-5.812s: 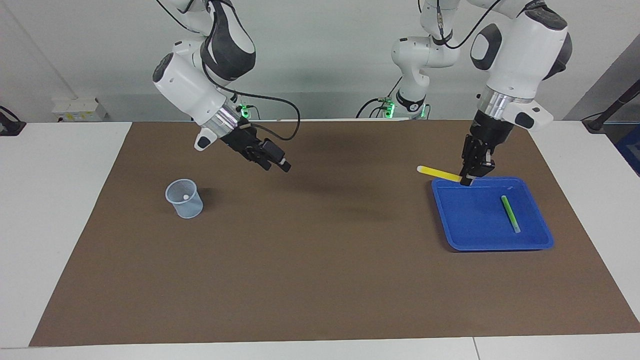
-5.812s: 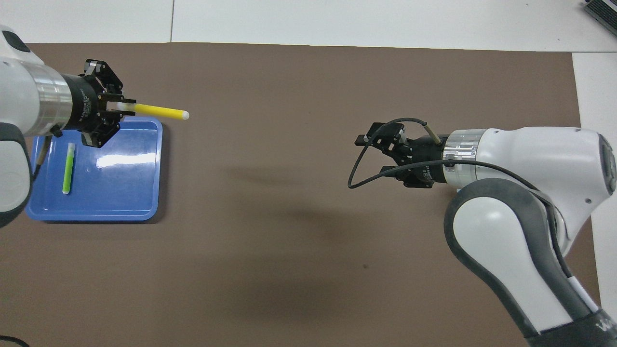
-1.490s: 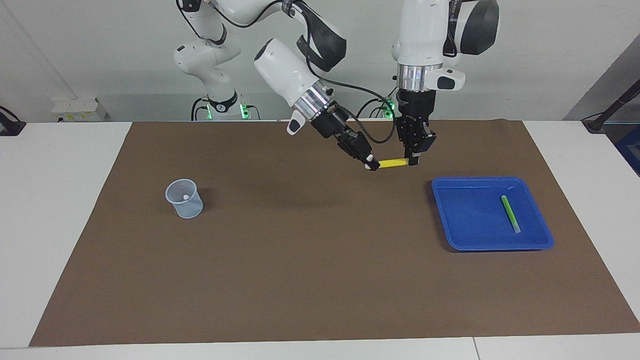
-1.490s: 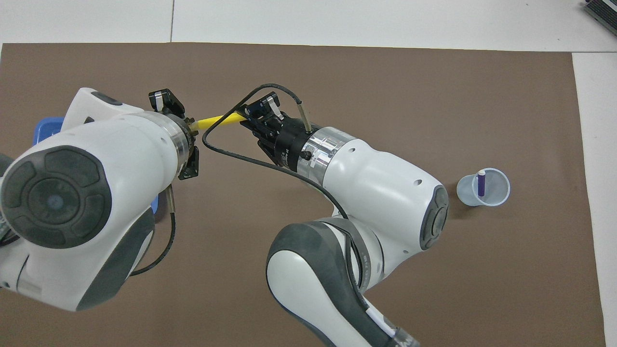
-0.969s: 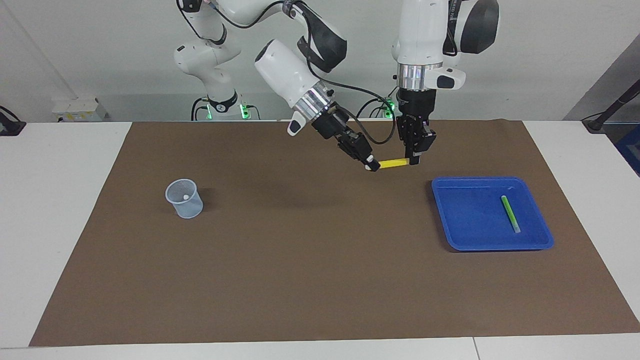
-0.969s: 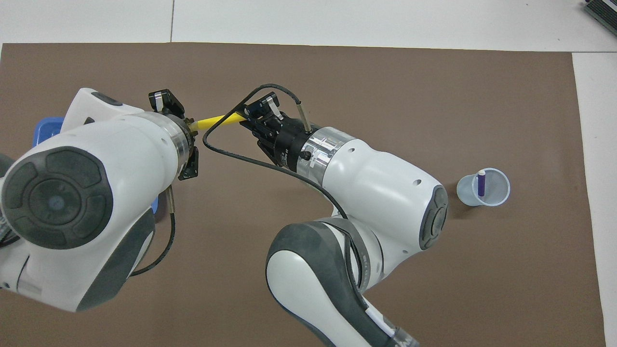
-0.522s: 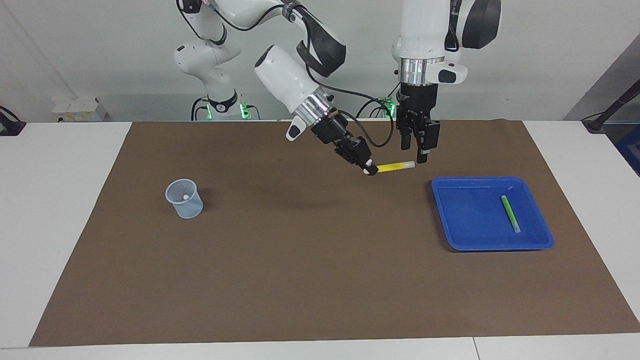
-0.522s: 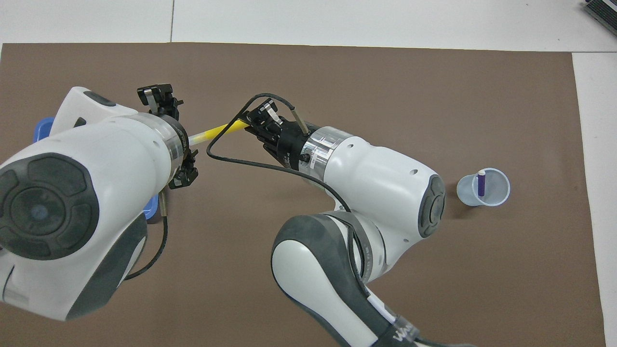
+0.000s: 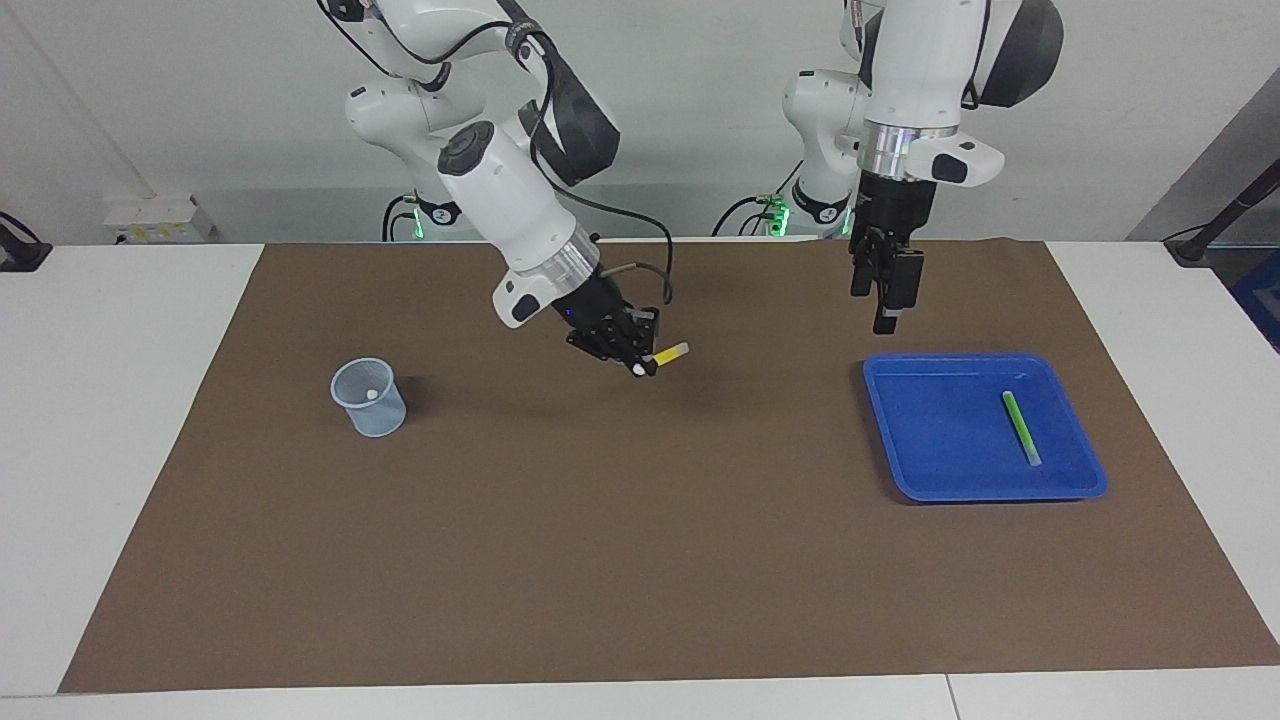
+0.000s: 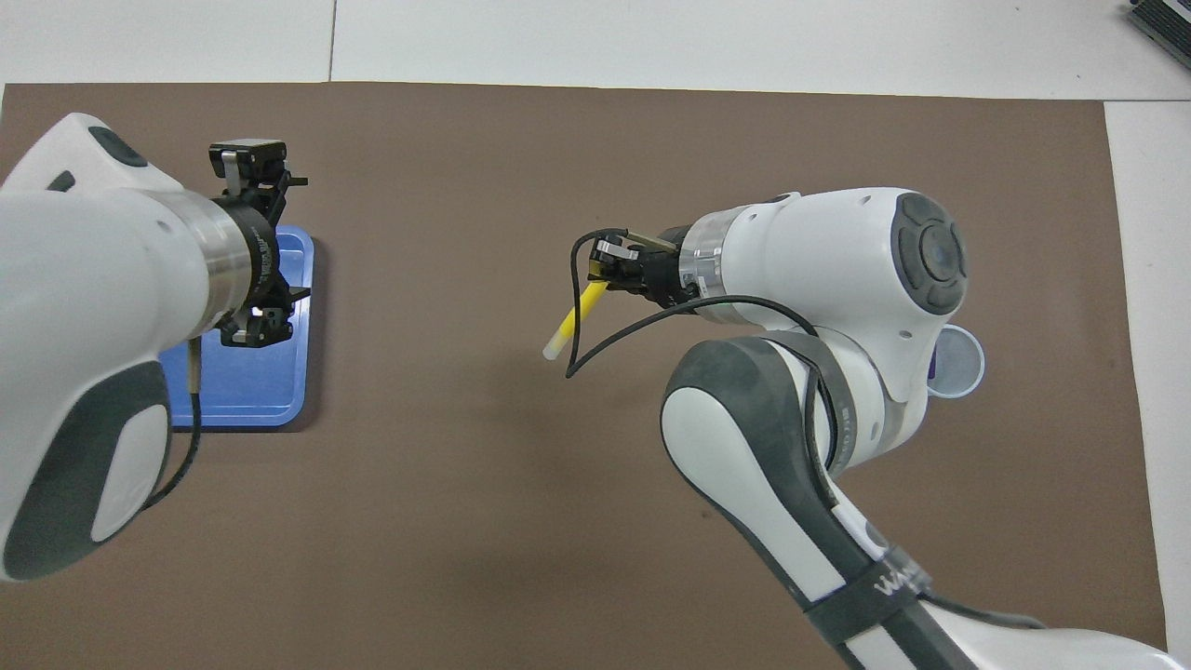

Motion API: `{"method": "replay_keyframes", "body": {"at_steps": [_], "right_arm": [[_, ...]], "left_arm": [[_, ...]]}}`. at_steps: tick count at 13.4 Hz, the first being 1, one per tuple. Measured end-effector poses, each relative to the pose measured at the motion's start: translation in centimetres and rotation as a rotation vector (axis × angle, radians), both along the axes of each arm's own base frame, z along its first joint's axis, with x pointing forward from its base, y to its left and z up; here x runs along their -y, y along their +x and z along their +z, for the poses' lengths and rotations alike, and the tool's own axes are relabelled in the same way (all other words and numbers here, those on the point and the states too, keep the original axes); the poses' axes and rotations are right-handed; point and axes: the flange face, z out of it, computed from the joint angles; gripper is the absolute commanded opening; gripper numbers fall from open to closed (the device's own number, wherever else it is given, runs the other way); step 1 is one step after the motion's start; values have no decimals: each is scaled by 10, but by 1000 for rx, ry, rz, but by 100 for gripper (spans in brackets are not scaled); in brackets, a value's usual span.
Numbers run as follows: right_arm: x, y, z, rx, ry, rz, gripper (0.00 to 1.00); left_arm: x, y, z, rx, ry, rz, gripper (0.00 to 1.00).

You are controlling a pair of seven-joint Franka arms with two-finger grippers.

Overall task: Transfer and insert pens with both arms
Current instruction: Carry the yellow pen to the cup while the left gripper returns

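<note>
Brown matting [image 9: 640, 560] covers our table between white margins, and we take the blue tray [image 9: 930, 440] as our landmark. Half a second ago the yellow pen [image 9: 672, 352] bridged both grippers near the tray; now the right gripper [image 9: 640, 362] alone has it, clamped shut on one end, and has carried it over the open mat away from the tray, toward the cup [image 9: 370, 398]. The left gripper [image 9: 885, 300], its jaws spread and holding nothing, has drawn back and hangs high above the tray's edge nearest the robots. In the tray lies the slim green pen [image 9: 1021, 427], flat on the smooth plastic floor, toward the side at the left arm's end of the table. The translucent ribbed cup stands upright well apart from the tray, toward the right arm's end; what it holds we cannot make out. Bare mat lies open between tray and cup.
</note>
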Motion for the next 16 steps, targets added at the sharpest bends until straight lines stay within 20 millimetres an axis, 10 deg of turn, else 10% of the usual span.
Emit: {"method": "replay_keyframes", "body": {"at_steps": [11, 16], "right_arm": [[147, -19, 53, 85, -513, 639, 0], [223, -15, 21, 232, -621, 846, 0]], "left_arm": [[-175, 5, -21, -122, 163, -761, 100], [-232, -5, -48, -145, 232, -1070, 100]]}}
